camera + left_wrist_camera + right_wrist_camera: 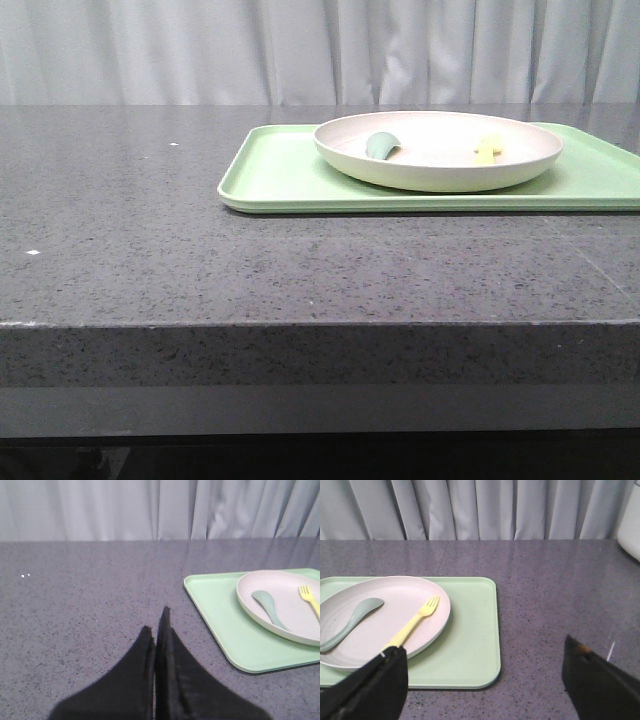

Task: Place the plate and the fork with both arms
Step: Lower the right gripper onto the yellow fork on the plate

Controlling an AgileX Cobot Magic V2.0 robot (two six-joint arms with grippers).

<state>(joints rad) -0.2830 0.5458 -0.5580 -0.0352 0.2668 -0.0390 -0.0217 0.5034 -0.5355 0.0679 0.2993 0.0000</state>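
Observation:
The cream plate point(430, 176) rests on a light-green tray point(280, 170) at the right of the table. In the plate lie the pale-yellow fork point(487, 150) and a grey-green spoon point(382, 146). Neither gripper shows in the front view. In the left wrist view my left gripper point(155, 629) is shut and empty over bare table, left of the tray point(220, 615), the plate point(290, 587) and the fork point(310, 597). In the right wrist view my right gripper point(482, 652) stands wide open near the tray's near right corner. One finger point(390, 675) hides the end of the fork's point(417, 617) handle on the plate point(380, 635).
The dark speckled stone table point(150, 230) stretches left of the tray, and its front edge point(300, 325) is close to the camera. A grey curtain point(200, 50) hangs behind. A white object point(632, 525) shows at the far right in the right wrist view.

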